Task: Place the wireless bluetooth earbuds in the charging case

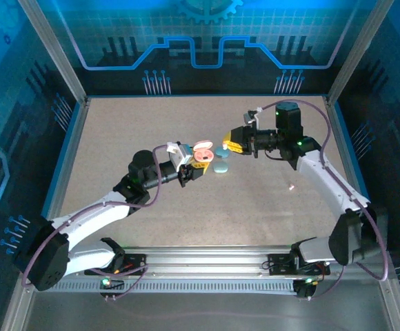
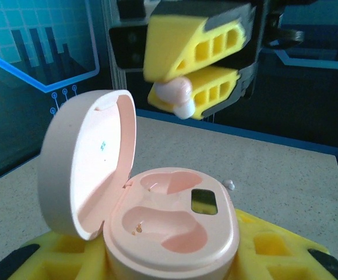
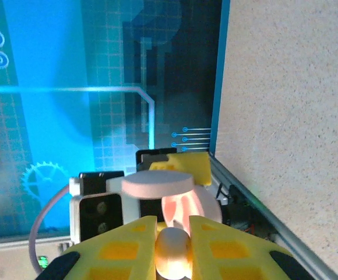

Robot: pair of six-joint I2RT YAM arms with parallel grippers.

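**Bud held just R of the gaping case, both sockets empty**

We see the L gripper (image 1: 196, 167) clamped on the base of the pale pink oval plastic charging case (image 2: 175, 233). The lid (image 2: 87, 163) is swung up and stands on the case's left in the L wrist cam. Both sockets (image 2: 169, 224) look empty.

The R gripper (image 2: 170, 81) has its yellow fingers closed down to a narrow gap, pinching a small glossy pinkish-white earbud (image 2: 178, 98). The bud's rounded end pokes past the fingertips toward the case.

Key relation: the bud hangs above & beyond the sockets, not touching. From the top cam it sits just R of the case, so the R arm is the one carrying it in. The bud's long axis looks approx level, across the case. We judge it needs tipping down & lining up w/ a socket first.

Pale blue oval pebble-like cases (image 1: 221, 167) lie on the speckled beige table (image 1: 117, 138) just R of the pink case. A tiny whitish piece (image 2: 229, 185) lies just beyond the case; maybe a 2nd bud, can't tell.
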